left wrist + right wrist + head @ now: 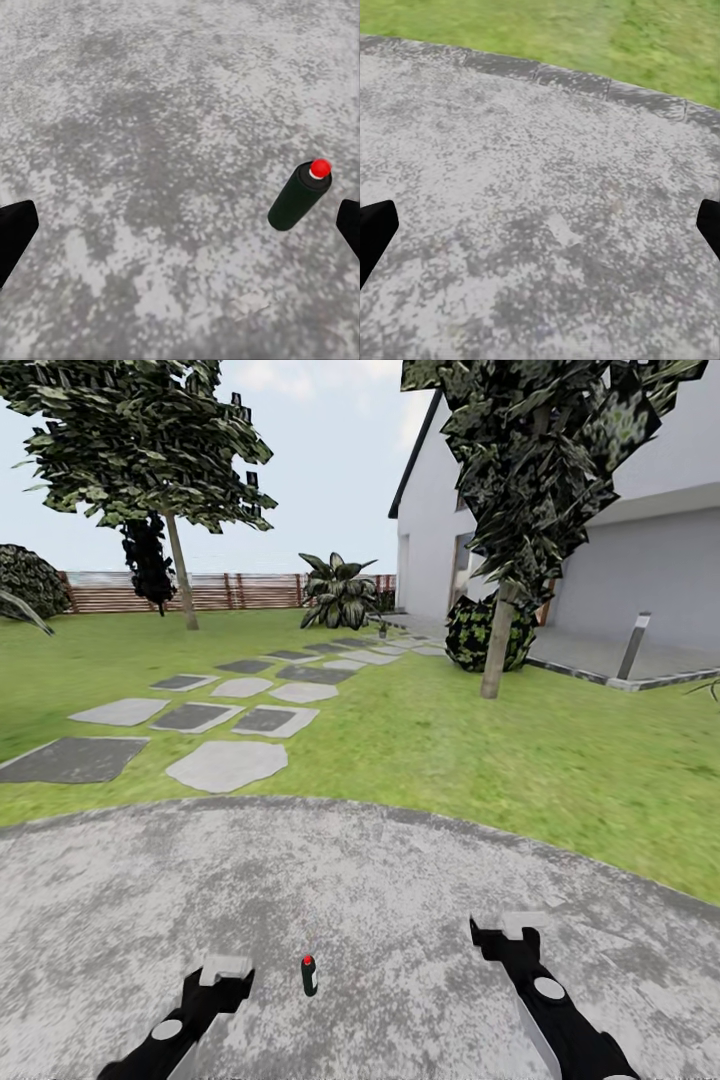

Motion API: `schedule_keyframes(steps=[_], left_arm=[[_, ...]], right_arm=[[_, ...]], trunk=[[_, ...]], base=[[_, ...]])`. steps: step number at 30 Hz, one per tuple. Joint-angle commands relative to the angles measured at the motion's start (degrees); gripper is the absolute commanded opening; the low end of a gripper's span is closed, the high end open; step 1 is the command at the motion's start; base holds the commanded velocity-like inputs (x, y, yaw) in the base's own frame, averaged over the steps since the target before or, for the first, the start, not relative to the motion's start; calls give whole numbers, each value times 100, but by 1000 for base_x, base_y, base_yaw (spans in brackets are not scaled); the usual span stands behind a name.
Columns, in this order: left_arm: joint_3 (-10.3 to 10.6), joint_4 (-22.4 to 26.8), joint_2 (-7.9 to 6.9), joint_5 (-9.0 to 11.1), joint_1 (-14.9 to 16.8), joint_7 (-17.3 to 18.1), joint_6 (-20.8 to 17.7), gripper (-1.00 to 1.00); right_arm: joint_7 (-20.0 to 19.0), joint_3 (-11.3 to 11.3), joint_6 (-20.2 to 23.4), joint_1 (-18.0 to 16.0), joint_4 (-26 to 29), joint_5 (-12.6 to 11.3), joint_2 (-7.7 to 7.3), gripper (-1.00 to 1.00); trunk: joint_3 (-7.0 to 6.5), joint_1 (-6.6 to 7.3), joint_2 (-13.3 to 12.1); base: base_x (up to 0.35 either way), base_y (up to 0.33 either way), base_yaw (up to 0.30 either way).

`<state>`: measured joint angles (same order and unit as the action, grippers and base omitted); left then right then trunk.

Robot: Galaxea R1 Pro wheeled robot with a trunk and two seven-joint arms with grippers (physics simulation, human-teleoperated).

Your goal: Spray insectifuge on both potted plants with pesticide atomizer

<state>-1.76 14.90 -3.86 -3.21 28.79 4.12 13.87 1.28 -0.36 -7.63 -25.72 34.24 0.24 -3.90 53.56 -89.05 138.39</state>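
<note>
The pesticide atomizer (309, 975) stands upright on the grey paved patio (380, 900), near the robot, between the two grippers and closer to the left one. It is a small dark green can with a red cap. In the left wrist view the atomizer (299, 196) stands on the mottled paving just beside one black fingertip (349, 225), apart from it.

The left gripper (226, 972) hangs over the patio with its fingers spread wide and nothing between them. The right gripper (510, 932) is also spread and empty, over bare paving to the right of the atomizer. In the right wrist view both fingertips (375, 232) sit at the frame edges, with the curved stone border of the patio and the lawn (585, 34) beyond.

Beyond the patio the lawn (450, 730) extends to the far side. Grey stepping stones (227, 764) run from the near left toward the house (620, 560) at the far right. A brown slatted fence (230, 592) closes the far edge. A broad-leaved plant (338, 592) stands before the fence, with a tree (150, 470) at far left and another (520, 510) at right.
</note>
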Motion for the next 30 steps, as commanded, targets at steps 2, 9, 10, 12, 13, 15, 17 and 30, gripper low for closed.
schedule_keyframes(steps=[2,9,10,12,13,15,17,30], left_arm=[[-30,-4,0,-35,4,18,20,100],[-35,-4,-1,-39,4,18,20,100],[-35,-4,-1,-39,4,18,20,100],[-33,-4,-1,-39,4,18,20,100],[-30,-4,-1,-39,4,18,20,100],[-28,-4,-1,-39,4,18,20,100],[-27,-4,-1,-39,4,18,20,100],[-35,-4,-9,-39,4,10,20,100]], right_arm=[[13,1,-17,-3,0,1,0,100],[13,1,-12,-3,0,-2,2,100],[13,-2,-12,-3,0,0,2,100],[13,-4,-11,-3,1,-4,1,100],[13,-3,-14,-3,3,-5,0,100],[13,-1,-15,-3,3,-5,2,100],[13,-6,-18,-3,2,-6,1,100],[13,0,-19,-3,4,-6,2,100]], trunk=[[59,-43,84],[248,-197,365],[275,-219,405],[329,-263,485],[361,-265,486],[423,-270,489],[486,-276,492],[892,-309,509]], base=[[0,0,0],[0,0,0],[0,0,0],[0,0,0],[0,0,0],[0,0,0],[0,0,0],[0,0,0]])
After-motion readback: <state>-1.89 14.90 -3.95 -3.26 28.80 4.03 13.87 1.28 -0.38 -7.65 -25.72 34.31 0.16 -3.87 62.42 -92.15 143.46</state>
